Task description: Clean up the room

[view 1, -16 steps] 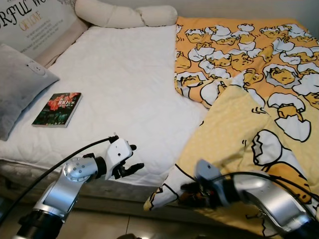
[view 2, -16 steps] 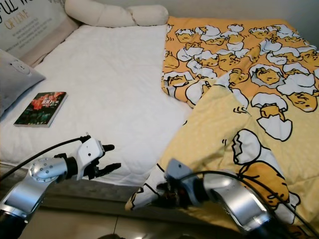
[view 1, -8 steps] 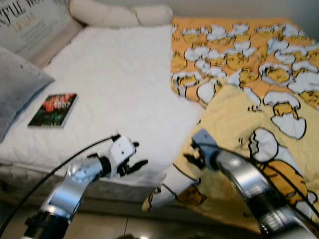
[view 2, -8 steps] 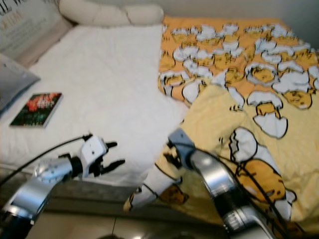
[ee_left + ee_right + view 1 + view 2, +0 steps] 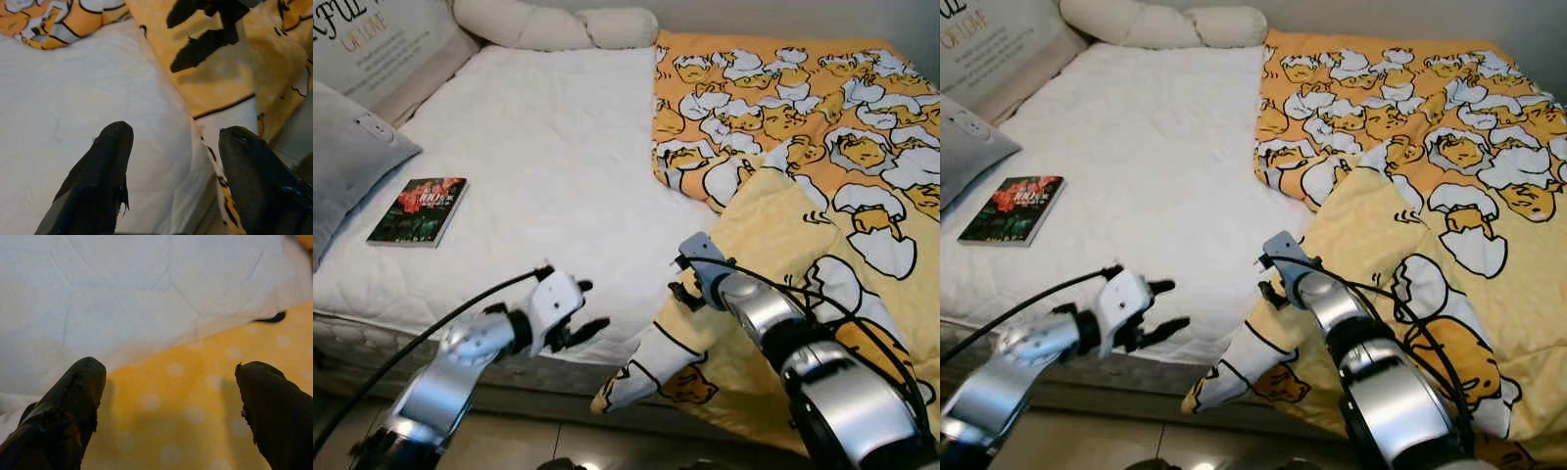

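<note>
Our right pincer [image 5: 683,290] has moved from the bed's front edge to the blanket [image 5: 803,196] edge (yellow, folded back), fingers spread wide, holding nothing. Our left pincer [image 5: 585,313] hovers open over the mattress [image 5: 538,157]; the book [image 5: 419,211] lies well apart.

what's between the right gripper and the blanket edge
Nothing visible. The right gripper is open right over the yellow blanket where its edge meets the white mattress, with bare cloth between its fingers. The book lies far off toward the robot's left.
</note>
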Robot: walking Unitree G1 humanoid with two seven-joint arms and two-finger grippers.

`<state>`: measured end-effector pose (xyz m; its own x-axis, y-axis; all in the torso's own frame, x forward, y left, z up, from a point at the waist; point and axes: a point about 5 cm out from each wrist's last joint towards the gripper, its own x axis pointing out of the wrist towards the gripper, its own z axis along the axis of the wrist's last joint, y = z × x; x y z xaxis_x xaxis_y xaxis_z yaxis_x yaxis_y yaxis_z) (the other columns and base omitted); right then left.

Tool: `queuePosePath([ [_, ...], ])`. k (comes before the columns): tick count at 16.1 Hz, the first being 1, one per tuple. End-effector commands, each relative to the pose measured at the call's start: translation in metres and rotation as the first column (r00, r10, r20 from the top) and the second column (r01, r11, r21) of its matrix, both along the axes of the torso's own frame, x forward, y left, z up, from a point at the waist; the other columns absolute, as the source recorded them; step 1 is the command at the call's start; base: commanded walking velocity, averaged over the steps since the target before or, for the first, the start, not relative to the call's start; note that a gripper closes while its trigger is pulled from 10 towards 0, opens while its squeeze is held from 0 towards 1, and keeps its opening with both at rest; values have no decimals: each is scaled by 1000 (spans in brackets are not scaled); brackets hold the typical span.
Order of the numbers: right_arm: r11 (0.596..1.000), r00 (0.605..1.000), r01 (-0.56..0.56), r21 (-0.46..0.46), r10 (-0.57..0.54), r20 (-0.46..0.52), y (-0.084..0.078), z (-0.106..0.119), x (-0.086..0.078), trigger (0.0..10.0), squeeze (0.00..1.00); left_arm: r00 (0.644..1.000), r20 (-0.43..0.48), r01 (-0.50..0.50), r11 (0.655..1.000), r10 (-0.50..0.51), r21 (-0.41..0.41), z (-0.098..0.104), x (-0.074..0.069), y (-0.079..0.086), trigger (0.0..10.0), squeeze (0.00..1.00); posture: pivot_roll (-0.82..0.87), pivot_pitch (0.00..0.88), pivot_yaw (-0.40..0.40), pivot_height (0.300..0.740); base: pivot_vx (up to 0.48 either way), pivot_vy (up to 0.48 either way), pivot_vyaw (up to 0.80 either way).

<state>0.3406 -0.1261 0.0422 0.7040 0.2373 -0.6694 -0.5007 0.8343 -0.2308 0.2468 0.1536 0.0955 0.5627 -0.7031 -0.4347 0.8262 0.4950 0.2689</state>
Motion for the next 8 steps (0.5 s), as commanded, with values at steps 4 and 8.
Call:
queuePosePath([
  [4, 1000, 997, -9, 3, 9, -78, 0, -13, -9, 10000, 0, 999, -32, 9, 999, -8, 35, 13, -18, 17, 10000, 0, 60, 44, 18, 740, 0, 0, 0],
  [8, 998, 995, 52, -23, -54, -84, -8, -23, -16, 0, 0, 999, -50, 9, 998, -7, 54, 16, -28, 19, 10000, 0, 78, 65, 13, 740, 0, 0, 0],
])
